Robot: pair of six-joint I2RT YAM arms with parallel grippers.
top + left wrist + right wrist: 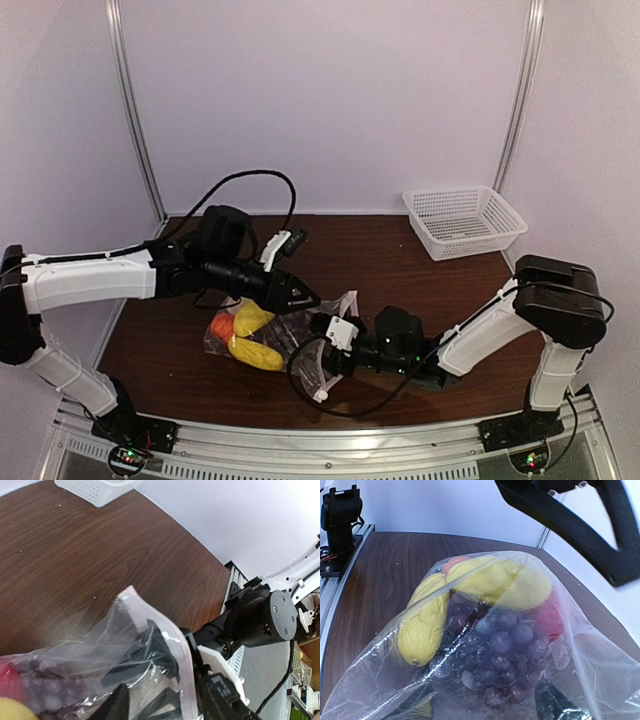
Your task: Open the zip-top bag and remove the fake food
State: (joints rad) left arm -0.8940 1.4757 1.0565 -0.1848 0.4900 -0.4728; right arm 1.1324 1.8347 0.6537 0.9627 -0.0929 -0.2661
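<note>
The zip-top bag [296,338] lies at the table's middle between both arms, with fake food inside. In the right wrist view I see through its plastic [380,665] two yellow pieces [505,582], a dark purple grape cluster [510,650] and a red piece [547,620]. The top view shows yellow [255,352] and orange [222,326] pieces. My left gripper [312,297] is half open near the bag's raised mouth, whose pinkish-white zip strip [172,630] arcs close to its camera. My right gripper [318,335] is at the bag's near right end. Its fingers [557,707] stand wide apart under the plastic.
A white mesh basket [465,220] stands at the back right of the brown table [400,260]; it also shows in the left wrist view [95,487]. The right arm's dark motor housing [265,620] is close beside the bag mouth. Metal rails run along the near edge.
</note>
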